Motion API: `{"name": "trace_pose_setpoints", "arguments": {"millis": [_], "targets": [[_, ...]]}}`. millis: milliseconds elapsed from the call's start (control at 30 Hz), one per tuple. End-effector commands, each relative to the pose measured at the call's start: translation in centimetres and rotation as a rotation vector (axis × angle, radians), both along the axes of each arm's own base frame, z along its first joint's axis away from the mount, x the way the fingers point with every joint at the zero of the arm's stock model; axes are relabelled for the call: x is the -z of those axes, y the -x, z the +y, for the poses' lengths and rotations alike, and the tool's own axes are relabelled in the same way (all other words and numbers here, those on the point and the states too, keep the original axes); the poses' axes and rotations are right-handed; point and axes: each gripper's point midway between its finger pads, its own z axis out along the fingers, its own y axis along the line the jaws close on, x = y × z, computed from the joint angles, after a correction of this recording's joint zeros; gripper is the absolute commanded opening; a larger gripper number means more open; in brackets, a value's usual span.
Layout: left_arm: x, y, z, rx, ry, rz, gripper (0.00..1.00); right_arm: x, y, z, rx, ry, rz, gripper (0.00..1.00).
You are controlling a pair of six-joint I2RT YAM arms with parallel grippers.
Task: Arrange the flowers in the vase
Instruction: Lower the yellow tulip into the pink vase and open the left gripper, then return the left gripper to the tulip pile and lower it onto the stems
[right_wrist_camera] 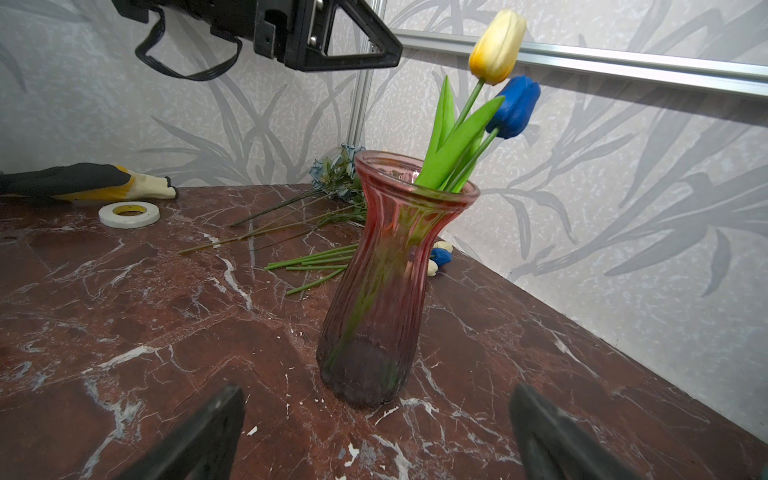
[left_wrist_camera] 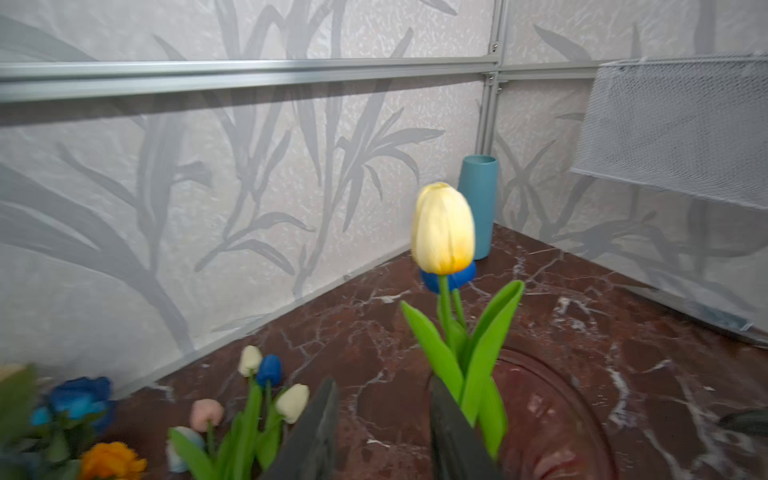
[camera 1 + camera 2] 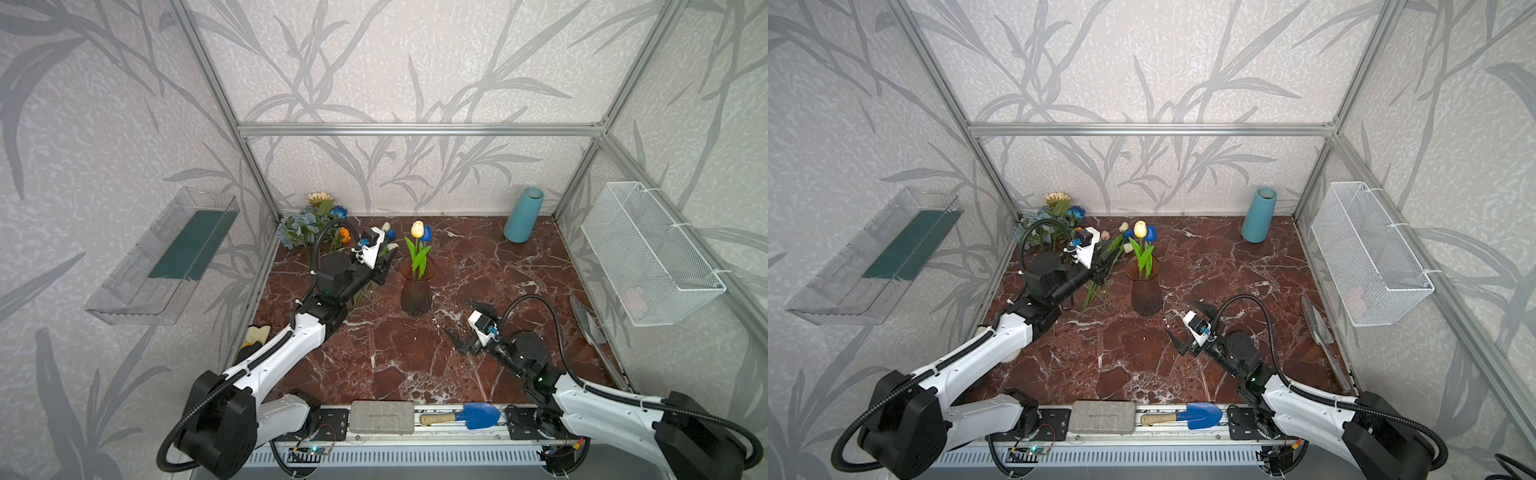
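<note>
Closest to the lens: two black fingers (image 1: 199, 436) of the right gripper (image 1: 376, 395), spread wide with nothing in them, pointing straight at the ribbed pink glass vase (image 1: 382, 291); that vase stands upright around the middle of the red-brown marble table (image 1: 124, 332), so it's fine for now.

Two stems are in it already: a pale yellow tulip (image 1: 498, 41) and a deep blue tulip (image 1: 517, 108); both lean to one side of the rim, green leaves poking up past the mouth; they look like light plastic stems resting loose, nothing pinning them.

Left gripper (image 2: 382, 386) hovers just beside those leaves with its jaws parted and only bare marble between them, so it's holding nothing; one green leaf sits right by a finger though, can't tell if it's touching, and that's my worry; if the arm swings off sideways it could snag the leaf and yank the tulip out, or rock the narrow-waisted vase over; same deal if the right arm creeps forward.

Everything else isn't in yet; a bunch of small white, blue and pink tulips (image 2: 266, 395) lies flat just beside the vase; the dusty-blue roses (image 3: 301, 226), cream daisy (image 3: 320, 198) and orange bloom (image 3: 345, 235) are heaped in the back left corner, stems crossed; grabbing one might drag its neighbours along.
</note>
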Motion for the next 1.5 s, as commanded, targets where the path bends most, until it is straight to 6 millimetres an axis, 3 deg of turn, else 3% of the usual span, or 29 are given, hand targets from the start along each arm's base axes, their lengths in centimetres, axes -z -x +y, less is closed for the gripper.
{"name": "trace_pose_setpoints", "arguments": {"millis": [0,67,133,367,500,567,933,1233,1467], "targets": [[2.8,-3.5,6.5,-0.294,0.013,0.158,0.43,-2.1,0.0,-0.2,0.011,-0.053,-0.05,1.0],[5.2,-5.2,10.2,-0.435,0.087,0.3,0.43,-2.2,0.2,0.1,-0.007,-0.054,-0.049,1.0],[7.9,-5.9,11.8,-0.512,0.081,0.411,0.44,-2.1,0.0,0.0,0.001,-0.05,-0.04,1.0],[18.0,-7.5,13.1,-0.604,-0.189,0.838,0.49,-1.9,-0.6,-0.4,0.044,-0.05,-0.036,1.0],[21.4,-8.4,12.9,-0.58,-0.307,0.992,0.48,-1.7,-0.4,0.1,0.015,-0.039,-0.044,1.0],[22.5,-9.0,12.6,-0.562,-0.331,1.029,0.37,-1.6,-0.4,0.3,0.009,-0.034,-0.036,1.0],[25.7,-11.7,11.5,-0.493,-0.369,1.112,0.37,-1.5,-0.6,0.5,0.01,-0.02,-0.042,0.99],[24.0,-12.2,10.4,-0.454,-0.316,1.102,0.39,-1.2,-0.9,0.5,0.022,-0.004,-0.041,0.99],[24.9,-12.0,9.8,-0.414,-0.32,1.138,0.41,-1.0,-1.1,0.8,0.017,0.002,-0.041,0.99]]}}
